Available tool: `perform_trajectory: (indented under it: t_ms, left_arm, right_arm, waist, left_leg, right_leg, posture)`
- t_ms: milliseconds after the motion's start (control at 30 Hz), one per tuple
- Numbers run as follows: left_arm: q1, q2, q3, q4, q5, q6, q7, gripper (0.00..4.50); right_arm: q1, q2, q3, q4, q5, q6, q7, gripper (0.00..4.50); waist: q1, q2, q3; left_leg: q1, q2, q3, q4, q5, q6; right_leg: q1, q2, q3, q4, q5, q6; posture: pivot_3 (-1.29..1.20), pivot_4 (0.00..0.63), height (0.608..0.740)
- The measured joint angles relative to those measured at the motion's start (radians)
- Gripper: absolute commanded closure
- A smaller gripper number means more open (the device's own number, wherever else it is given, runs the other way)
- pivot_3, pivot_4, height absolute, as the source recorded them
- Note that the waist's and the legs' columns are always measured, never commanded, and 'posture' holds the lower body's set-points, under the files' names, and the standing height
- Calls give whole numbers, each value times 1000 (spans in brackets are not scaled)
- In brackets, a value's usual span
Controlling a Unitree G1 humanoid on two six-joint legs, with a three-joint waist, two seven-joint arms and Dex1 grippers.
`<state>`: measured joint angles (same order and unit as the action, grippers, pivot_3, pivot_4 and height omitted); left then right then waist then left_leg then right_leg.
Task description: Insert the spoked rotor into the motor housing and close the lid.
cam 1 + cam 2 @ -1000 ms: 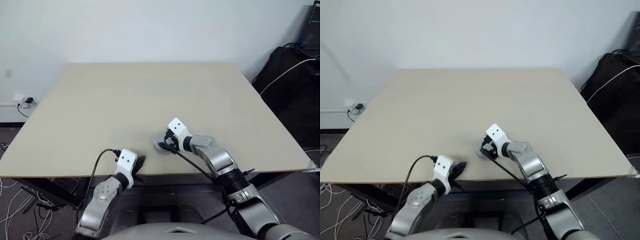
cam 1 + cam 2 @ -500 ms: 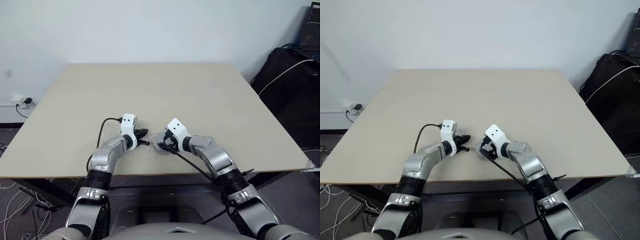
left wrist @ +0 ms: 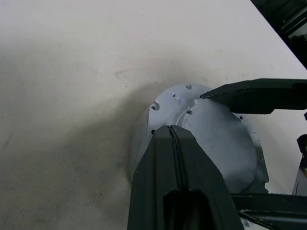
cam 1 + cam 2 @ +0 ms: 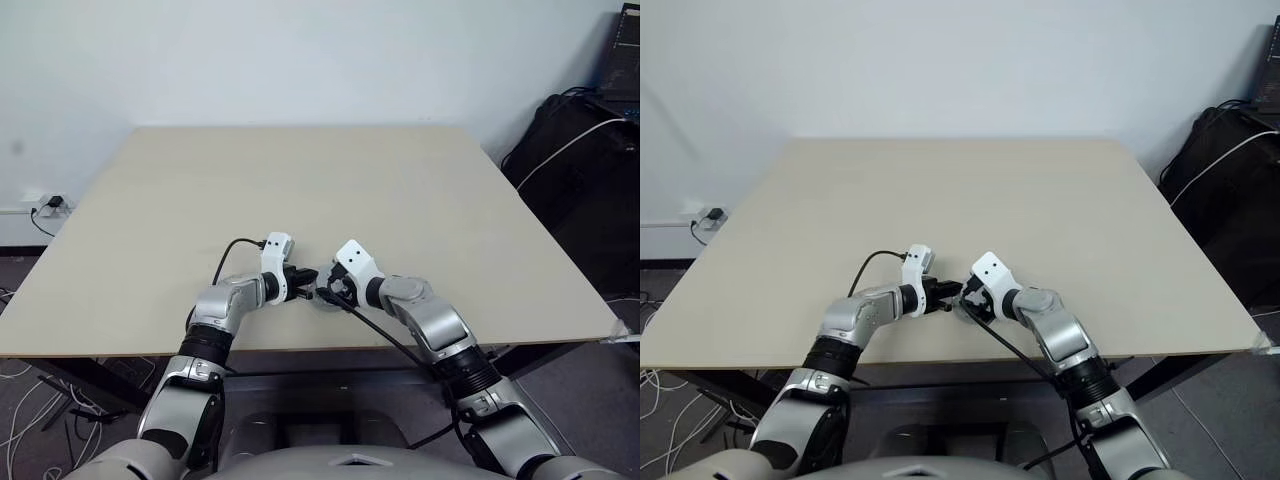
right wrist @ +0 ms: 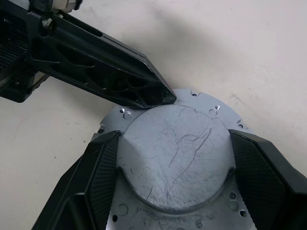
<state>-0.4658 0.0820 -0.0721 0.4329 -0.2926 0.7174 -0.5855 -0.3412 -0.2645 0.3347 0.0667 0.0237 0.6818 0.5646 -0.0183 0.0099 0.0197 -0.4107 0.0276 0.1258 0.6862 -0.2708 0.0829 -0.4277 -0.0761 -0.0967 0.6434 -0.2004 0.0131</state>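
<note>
The round light-grey metal lid with its raised flat centre lies near the front edge of the beige wooden table. The right gripper straddles that raised centre, jaws wide against its sides. At the lid's nine o'clock, the left gripper, jaws pressed together, touches its rim.

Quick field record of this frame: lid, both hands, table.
lid: light-grey round metal cap, lying on the table near its front edge
right hand: fingers spread, one on each side of the lid's raised centre
left hand: fingers shut together, tips at the lid's rim
hands: close together, pointing at each other over the lid
motor housing: cannot tell, hidden if under the lid
table: beige top
</note>
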Motion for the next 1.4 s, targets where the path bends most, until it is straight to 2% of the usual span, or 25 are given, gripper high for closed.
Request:
perform_trajectory:
  t_ms: [167,200,267,600,767,867,1000,1200,1400]
  left_arm:
    - [-3,2,-14,0,8,5,-6,4500]
    - [-3,2,-16,-1,8,8,-9,4500]
    - [-3,0,-19,-3,8,12,-16,4500]
    - [16,2,-28,-30,7,22,-25,4500]
    - [25,5,-29,-45,7,29,-25,4500]
    - [28,5,-29,-47,7,31,-26,4500]
    - [31,2,-30,-50,7,30,-26,4500]
    - [35,0,-33,-49,7,16,-27,4500]
    - [42,0,-27,-51,5,8,-26,4500]
  right_arm:
    - [3,-4,-1,-3,2,-2,4,1316]
    - [4,-5,-5,-5,4,0,5,575]
    - [7,-11,-11,-12,16,16,16,24]
    - [123,-152,-40,-212,71,107,85,24]
    - [201,-180,-153,-306,172,137,112,24]
    - [201,-117,-278,-321,250,138,79,24]
    - [177,24,-410,-277,321,216,-47,24]
    - [144,165,-491,-153,392,355,-176,24]
    - [108,205,-510,-112,423,401,-225,24]
  waist:
    - [3,0,0]
    - [5,0,-1]
    - [6,-1,-1]
    - [10,-1,-1]
    - [11,-2,-1]
    - [13,-2,-1]
    - [16,-2,-1]
    - [19,-1,-1]
    - [15,0,-1]
  left_leg:
    - [0,0,0,0,0,0]
    - [0,0,0,0,0,1]
    - [0,0,0,0,0,1]
    - [0,-1,-6,3,-5,6]
    - [0,-1,-7,4,-5,6]
    - [0,0,-9,5,-5,6]
    - [-1,0,-9,5,-5,6]
    - [-1,-1,-9,4,-5,6]
    - [-1,-1,-9,4,-5,6]
  right_leg:
    - [0,0,0,0,0,0]
    - [0,0,0,0,0,0]
    - [0,-1,0,0,0,0]
    - [0,-6,-1,-3,-1,1]
    - [0,-6,-2,-2,-1,1]
    - [0,-5,-3,-2,-1,1]
    - [0,-6,-2,-2,0,1]
    - [0,-6,-2,-2,3,-4]
    - [0,-6,-2,-2,0,0]
  posture:
    - [0,0,740]
    - [0,0,740]
    - [0,0,740]
    - [0,0,740]
    - [0,0,740]
    - [0,0,740]
    - [0,0,740]
    - [0,0,740]
    - [0,0,740]
